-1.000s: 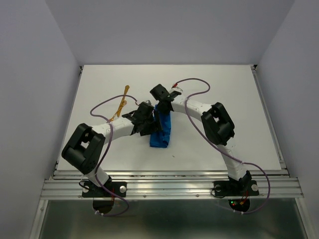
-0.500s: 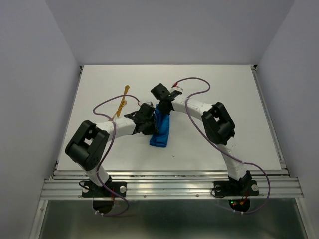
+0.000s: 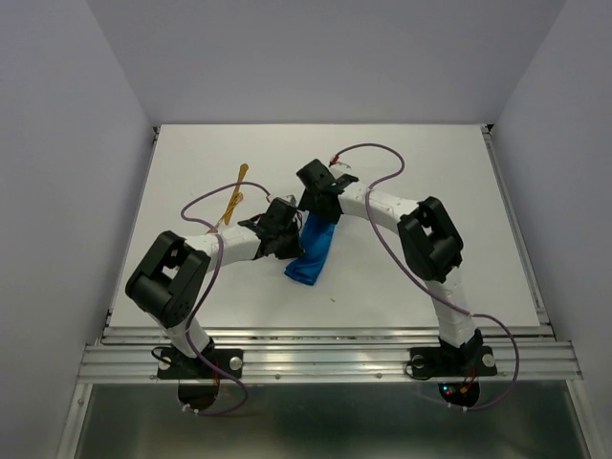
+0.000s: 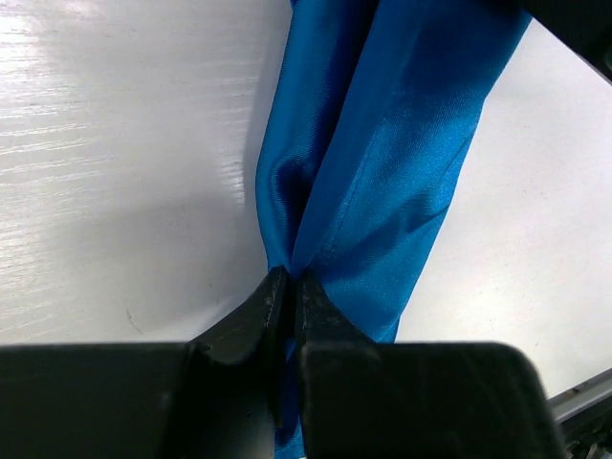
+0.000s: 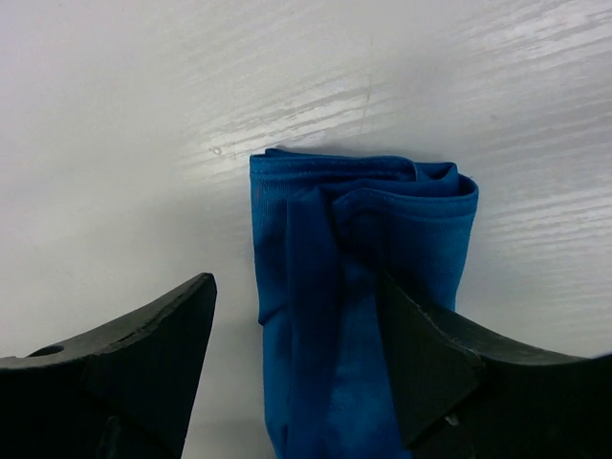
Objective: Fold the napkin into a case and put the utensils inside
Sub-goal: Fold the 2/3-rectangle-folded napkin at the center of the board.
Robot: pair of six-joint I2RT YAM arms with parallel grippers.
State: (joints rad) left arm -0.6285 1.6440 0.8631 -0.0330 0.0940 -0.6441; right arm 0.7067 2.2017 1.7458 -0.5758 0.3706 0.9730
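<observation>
Now, mid-table: napkin (image 3: 311, 256) lies as a narrow folded strip, near end free. Left hand (image 4: 290, 285) is pinched tight on its side edge, likely pinning the layers so the folds hold. Beyond, right hand (image 5: 295, 292) is spread apart astride the far end, gripping nothing. Farthest left, utensils (image 3: 235, 196) wait on the table (image 3: 430, 172), close together.

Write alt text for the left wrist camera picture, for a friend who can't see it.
The left gripper has its two black fingers pinched shut on a fold of a shiny bright blue napkin. The folded napkin runs as a long band from the fingertips to the top of the picture, over a white table.
</observation>
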